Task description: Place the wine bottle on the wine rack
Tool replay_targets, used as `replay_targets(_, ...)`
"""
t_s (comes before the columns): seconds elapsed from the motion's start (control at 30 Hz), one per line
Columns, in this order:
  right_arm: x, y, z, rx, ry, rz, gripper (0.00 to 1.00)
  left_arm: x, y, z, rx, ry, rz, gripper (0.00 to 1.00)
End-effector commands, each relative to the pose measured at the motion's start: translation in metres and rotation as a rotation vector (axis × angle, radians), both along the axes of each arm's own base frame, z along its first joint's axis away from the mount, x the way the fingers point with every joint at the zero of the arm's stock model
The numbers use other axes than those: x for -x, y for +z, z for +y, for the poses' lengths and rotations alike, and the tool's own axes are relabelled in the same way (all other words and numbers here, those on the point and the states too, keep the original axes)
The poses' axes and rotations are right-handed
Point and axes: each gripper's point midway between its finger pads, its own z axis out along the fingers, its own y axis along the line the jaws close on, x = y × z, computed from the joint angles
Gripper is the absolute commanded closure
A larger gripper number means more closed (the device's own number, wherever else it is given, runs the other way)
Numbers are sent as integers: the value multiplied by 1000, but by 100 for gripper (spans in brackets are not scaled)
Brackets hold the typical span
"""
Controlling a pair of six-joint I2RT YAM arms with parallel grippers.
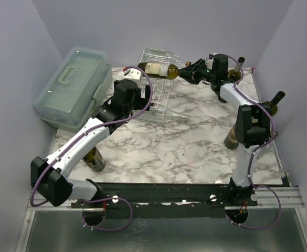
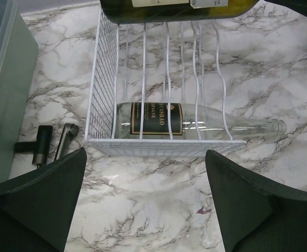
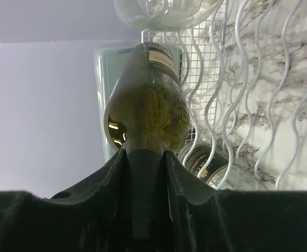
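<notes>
While the right gripper (image 1: pixel 187 72) clamped the neck of the dark green glass wine bottle (image 1: pixel 158 69), held level just above the slanted white-wire wine rack (image 1: pixel 162 104), placing seemed the step in hand. The next move probably called for lowering it onto the rack. Beside the rack, the left gripper (image 2: pixel 145 154) gaped open.

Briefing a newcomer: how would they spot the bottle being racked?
Find the white-wire wine rack at the table's back centre. Above it, the right hand holds a dark green wine bottle level by its neck; the clear bottle lies in the rack.
</notes>
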Motion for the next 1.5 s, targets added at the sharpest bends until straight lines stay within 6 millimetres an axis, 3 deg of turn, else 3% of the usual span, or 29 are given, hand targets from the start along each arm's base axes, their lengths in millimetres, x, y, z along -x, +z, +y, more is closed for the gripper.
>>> replay_targets(0.0, -11, 32, 7, -44, 35, -137, 99, 1, 10, 7, 24, 14, -29, 3)
replay_targets(0.2, -10, 11, 8, -33, 43, -113, 97, 1, 10, 5, 38, 6, -22, 4)
replay_targets(0.3, -8, 1, 7, -29, 39, -94, 72, 1, 7, 5, 35, 7, -17, 4)
replay_targets(0.37, -10, -5, 5, -9, 28, -90, 60, 0, 6, 5, 33, 8, -13, 4)
replay_targets(0.57, -15, -22, -2, 61, -18, -56, 41, 0, 3, 3, 34, 4, -6, 4)
replay_targets(1.07, -28, -43, -16, 202, -76, -34, 23, -1, -1, -4, 68, -22, 19, 4)
replay_targets(1.47, -29, -76, -22, 263, -94, 53, 11, -2, -2, -2, 58, -14, 17, 4)
